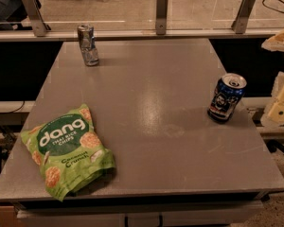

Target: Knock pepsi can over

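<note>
Camera view: pepsi can (226,98) is standing near the right edge of the surface (146,79).
Handling: likely light, stiff, slick; pushing high is looking best.
Right edge: gripper (280,105) is hovering just beyond it; fully open.

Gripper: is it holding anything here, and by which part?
Nothing appears to be held. The gripper sits beyond the right edge of the table, apart from the standing pepsi can.
</note>
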`<state>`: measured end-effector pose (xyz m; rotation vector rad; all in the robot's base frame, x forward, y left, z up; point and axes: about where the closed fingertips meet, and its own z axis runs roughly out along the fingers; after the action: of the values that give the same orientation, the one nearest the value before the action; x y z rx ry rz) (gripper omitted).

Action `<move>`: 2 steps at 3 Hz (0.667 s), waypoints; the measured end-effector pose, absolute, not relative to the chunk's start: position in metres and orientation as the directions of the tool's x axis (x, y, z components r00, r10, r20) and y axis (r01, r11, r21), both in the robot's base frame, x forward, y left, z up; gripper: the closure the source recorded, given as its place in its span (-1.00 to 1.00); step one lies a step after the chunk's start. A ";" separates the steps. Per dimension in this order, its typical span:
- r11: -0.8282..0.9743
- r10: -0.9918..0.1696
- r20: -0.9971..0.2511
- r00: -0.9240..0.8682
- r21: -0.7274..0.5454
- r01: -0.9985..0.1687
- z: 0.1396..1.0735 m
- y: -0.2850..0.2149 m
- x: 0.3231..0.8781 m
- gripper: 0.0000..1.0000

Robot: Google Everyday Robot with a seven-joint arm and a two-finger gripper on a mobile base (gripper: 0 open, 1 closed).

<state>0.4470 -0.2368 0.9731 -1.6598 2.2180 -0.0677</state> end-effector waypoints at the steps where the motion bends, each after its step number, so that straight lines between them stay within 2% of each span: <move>1: 0.363 -0.892 -0.372 -0.256 -0.254 -0.896 0.959 -0.272 0.466 -1.00; 2: 0.403 -0.820 -0.517 -0.244 -0.221 -0.888 0.934 -0.291 0.484 -1.00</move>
<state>0.4840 -0.2912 0.9345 -1.4505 2.0995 0.1572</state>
